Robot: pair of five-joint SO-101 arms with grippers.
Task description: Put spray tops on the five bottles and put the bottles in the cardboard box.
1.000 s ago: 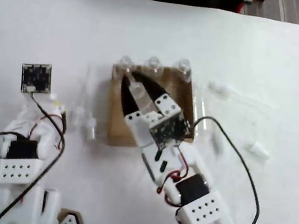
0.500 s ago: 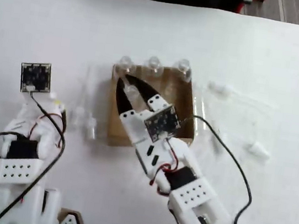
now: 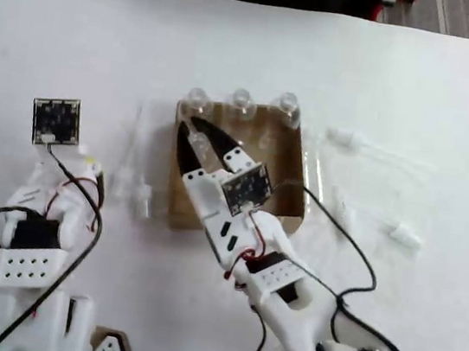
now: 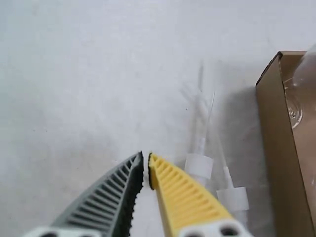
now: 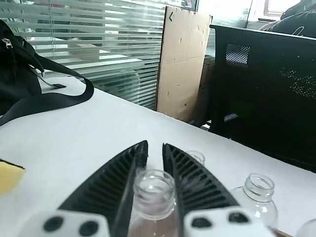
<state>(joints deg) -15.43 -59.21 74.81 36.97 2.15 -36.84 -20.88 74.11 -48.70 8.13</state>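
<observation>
Pinching a bottle [image 5: 153, 193], the right gripper [image 5: 154, 147] has shifted left, seemingly inside the cardboard box [image 3: 286, 162].

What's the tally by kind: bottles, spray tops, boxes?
Bottles: 4
Spray tops: 4 clearly seen
Cardboard box: 1
Total: 9, leaving out a blurry clear item beside the box.
</observation>
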